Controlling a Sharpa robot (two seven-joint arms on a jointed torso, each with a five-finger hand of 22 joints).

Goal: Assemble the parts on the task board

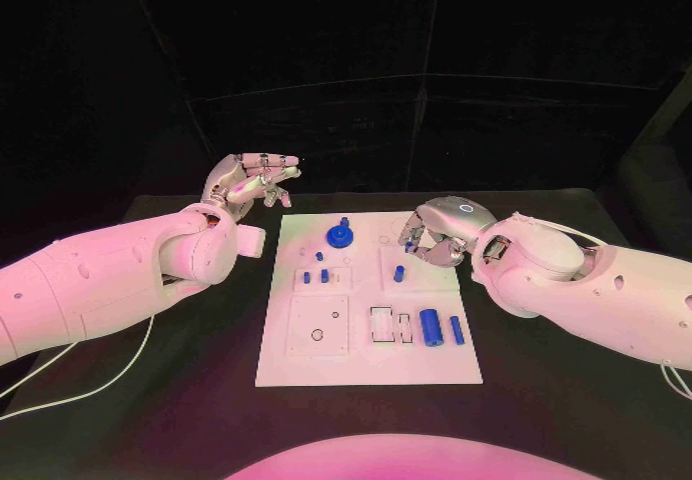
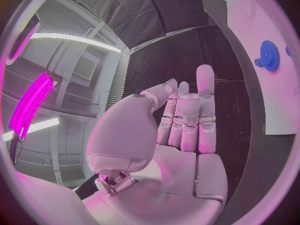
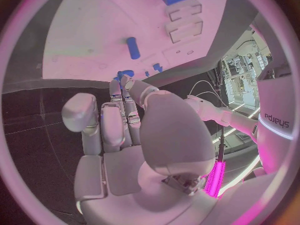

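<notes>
The white task board (image 1: 369,360) lies in the middle of the table. A blue gear (image 1: 340,236) stands at its far side, with small blue pegs (image 1: 326,275) below it and a short peg (image 1: 397,271) to their right. Two blue cylinders (image 1: 430,325) lie near the board's right edge. My left hand (image 1: 254,180) is raised beyond the board's far left corner, its fingers (image 2: 187,116) partly curled and nothing in the palm. My right hand (image 1: 433,235) hovers over the board's far right part. Its thumb (image 3: 142,92) folds against the fingertips, and a bit of blue (image 3: 125,74) shows just past them; I cannot tell whether it is pinched.
Black table (image 1: 173,370) surrounds the board on all sides. The board has empty recesses (image 1: 384,325) beside the cylinders and a square plate area (image 1: 320,328) at its near left. A white cable (image 1: 87,385) trails over the table at the near left.
</notes>
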